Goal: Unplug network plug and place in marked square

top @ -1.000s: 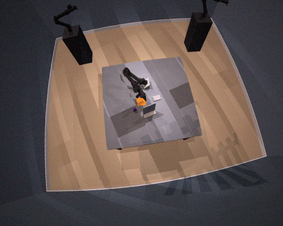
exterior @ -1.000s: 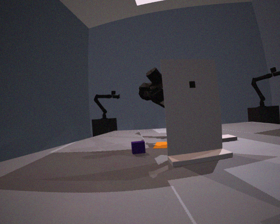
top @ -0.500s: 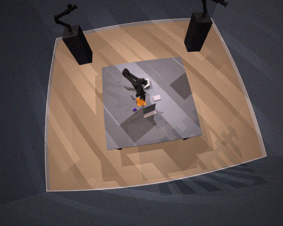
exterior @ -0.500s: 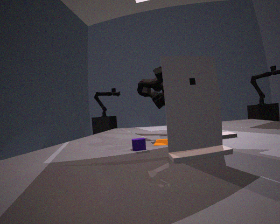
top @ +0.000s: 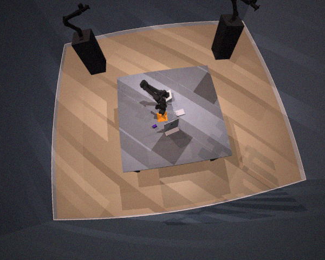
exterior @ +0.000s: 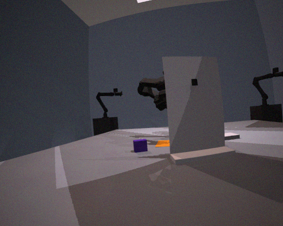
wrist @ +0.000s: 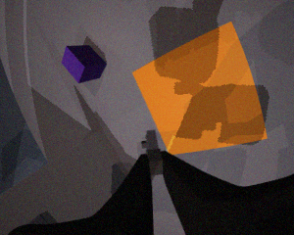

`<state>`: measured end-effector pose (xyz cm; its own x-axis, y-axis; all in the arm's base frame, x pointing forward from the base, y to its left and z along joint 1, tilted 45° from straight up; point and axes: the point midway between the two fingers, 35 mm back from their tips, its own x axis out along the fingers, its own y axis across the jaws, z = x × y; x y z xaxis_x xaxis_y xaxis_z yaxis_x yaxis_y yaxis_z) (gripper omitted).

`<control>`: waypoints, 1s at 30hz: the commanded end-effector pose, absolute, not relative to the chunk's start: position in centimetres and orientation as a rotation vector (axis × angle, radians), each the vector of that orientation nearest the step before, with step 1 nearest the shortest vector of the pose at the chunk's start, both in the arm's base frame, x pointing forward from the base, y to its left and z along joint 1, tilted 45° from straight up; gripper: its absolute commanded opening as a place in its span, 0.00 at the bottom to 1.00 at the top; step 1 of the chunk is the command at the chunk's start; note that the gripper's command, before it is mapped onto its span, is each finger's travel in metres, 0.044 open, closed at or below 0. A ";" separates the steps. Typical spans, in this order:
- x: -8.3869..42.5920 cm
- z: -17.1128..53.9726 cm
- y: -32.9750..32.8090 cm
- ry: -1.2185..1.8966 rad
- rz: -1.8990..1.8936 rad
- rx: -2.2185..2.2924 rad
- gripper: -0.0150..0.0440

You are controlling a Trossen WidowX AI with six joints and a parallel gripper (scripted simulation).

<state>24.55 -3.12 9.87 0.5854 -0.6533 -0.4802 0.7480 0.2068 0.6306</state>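
My gripper (top: pixel 162 114) (wrist: pixel 154 159) is shut on the network plug (wrist: pixel 152 139), a small dark grey piece at the fingertips in the wrist view. The gripper points down and holds the plug above the table, near the orange marked square (top: pixel 159 119) (exterior: pixel 162 143) (wrist: pixel 157 98). In the wrist view the plug overlaps the table just outside the square's lower left corner. The upright grey panel (top: pixel 168 128) (exterior: pixel 195 117) stands apart from the gripper, and a dark square opening (exterior: pixel 194 82) shows in it. The panel hides the gripper in the exterior view.
A purple block (top: pixel 154 126) (exterior: pixel 140 146) (wrist: pixel 83 64) lies near the square. A flat white block (top: pixel 180 112) (exterior: pixel 231 135) lies on the square's other side. A white piece (top: pixel 169 95) is beside the arm. Two other arms stand on dark pedestals (top: pixel 90 53) (top: pixel 227 39) beyond the table.
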 end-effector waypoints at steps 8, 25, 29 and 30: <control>23.6 10.1 -4.1 0.012 -1.031 0.918 0.25; 23.9 8.7 -5.0 0.019 -1.038 0.923 0.25; 23.9 8.4 -5.3 0.020 -1.039 0.924 0.25; 23.9 8.3 -5.3 0.020 -1.039 0.924 0.25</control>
